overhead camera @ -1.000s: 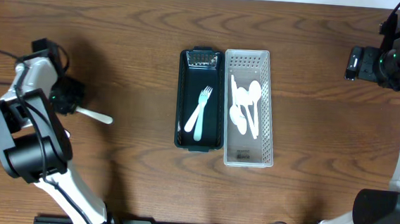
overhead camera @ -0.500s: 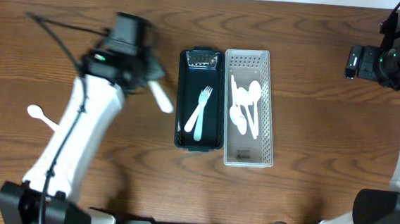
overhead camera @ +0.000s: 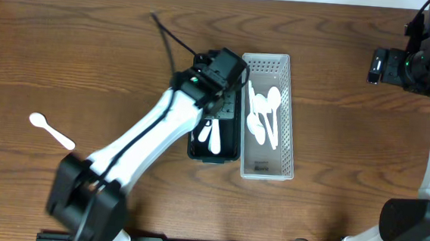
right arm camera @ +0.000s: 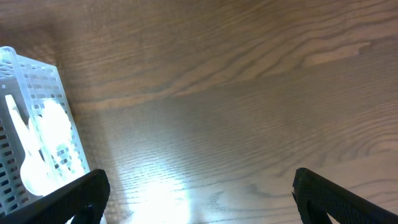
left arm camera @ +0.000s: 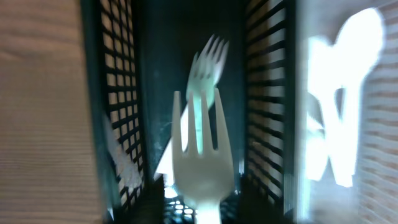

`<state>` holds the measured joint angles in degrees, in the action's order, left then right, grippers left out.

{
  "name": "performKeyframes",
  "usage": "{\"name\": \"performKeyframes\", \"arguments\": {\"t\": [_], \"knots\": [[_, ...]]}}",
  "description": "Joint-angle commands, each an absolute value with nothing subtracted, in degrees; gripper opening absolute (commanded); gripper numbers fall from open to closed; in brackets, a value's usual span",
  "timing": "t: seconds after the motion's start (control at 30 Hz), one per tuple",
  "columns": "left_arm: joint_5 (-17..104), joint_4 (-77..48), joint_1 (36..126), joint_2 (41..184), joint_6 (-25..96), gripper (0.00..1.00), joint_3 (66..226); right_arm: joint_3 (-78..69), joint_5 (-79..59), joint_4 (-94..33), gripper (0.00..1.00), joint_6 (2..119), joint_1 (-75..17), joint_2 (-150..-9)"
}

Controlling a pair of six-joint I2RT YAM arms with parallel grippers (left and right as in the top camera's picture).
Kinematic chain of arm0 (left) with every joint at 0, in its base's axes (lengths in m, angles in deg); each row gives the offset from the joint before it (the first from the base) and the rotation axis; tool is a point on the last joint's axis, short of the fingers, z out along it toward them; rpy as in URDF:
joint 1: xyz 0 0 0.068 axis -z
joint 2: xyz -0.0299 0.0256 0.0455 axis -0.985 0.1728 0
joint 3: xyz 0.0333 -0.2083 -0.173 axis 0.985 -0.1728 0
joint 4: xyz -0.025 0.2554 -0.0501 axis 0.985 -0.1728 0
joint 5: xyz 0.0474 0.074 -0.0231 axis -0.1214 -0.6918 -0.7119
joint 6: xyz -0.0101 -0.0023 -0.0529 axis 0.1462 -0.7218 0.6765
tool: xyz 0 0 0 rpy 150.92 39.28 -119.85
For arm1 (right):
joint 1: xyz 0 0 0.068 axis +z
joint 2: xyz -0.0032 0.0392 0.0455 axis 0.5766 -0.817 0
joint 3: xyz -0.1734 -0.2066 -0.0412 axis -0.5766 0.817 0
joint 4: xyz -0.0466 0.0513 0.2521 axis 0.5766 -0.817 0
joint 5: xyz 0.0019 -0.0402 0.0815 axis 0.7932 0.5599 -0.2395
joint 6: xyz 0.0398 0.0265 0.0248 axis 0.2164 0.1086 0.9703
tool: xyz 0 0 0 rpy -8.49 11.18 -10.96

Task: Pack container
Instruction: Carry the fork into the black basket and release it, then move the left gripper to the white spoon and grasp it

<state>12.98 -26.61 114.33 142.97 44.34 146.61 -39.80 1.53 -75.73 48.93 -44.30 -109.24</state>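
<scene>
A dark slatted container (overhead camera: 212,159) stands mid-table beside a white basket (overhead camera: 290,103) that holds white spoons (overhead camera: 265,113). My left gripper (overhead camera: 212,120) is over the dark container, opening to let go of a white fork (left arm camera: 200,155) with its tines pointing along the container. Another white fork (left arm camera: 205,68) lies on the dark container's floor (left arm camera: 155,74). The white basket shows blurred at the right of the left wrist view (left arm camera: 342,93). One loose white spoon (overhead camera: 47,129) lies on the table at far left. My right gripper (right arm camera: 199,193) is open and empty above bare wood at the far right (overhead camera: 378,67).
The white basket (right arm camera: 25,81) with its spoons (right arm camera: 46,137) is at the left edge of the right wrist view. A black cable (overhead camera: 168,35) trails from the left arm over the table behind the containers. The table top is brown wood (overhead camera: 350,145).
My left arm has swung from the table's left side to over the dark container, carrying a white fork. The loose spoon stays at far left. The right arm has not moved.
</scene>
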Motion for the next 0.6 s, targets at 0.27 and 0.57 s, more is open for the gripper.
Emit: {"name": "performKeyframes", "arguments": {"t": [0.27, 0.57], "knots": [[9.37, -27.77, 112.34, 146.99, 33.18, 0.45, 150.98, -39.75, 0.89, -76.02, 0.97, 49.3, -44.69, -109.61], [-7.46, -36.28, 106.27, 133.77, 29.02, 0.59, 162.45, -39.75, 0.92, -76.02, 0.98, 48.95, -44.69, -109.61]]}}
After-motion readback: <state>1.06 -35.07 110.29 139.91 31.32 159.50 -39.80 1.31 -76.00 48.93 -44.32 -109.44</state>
